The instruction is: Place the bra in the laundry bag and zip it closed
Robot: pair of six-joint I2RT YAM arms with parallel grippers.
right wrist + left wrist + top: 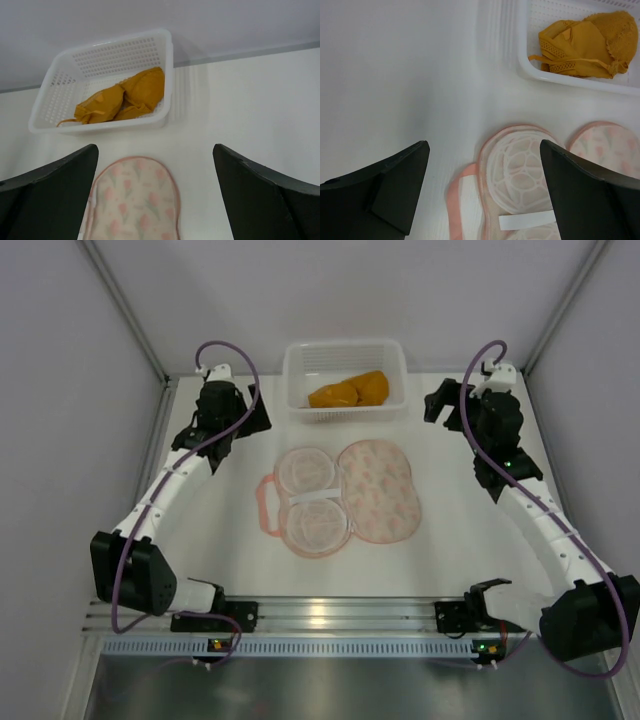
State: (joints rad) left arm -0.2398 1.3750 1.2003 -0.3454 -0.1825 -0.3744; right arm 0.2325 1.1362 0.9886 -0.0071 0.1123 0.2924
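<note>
The mustard-orange bra (349, 391) lies folded in the white basket (296, 398) at the back of the table; it also shows in the left wrist view (585, 46) and the right wrist view (122, 96). The laundry bag (345, 495) lies opened flat at the table's middle, its white mesh half (525, 170) on the left, its pink printed half (132, 200) on the right, and its coral loop handle (267, 505) at the far left. My left gripper (245, 420) is open and empty, back left of the bag. My right gripper (440, 400) is open and empty, back right of it.
The white slotted basket (60, 75) stands against the back wall. Grey walls close in the table at left, right and back. A metal rail (330, 615) with the arm bases runs along the near edge.
</note>
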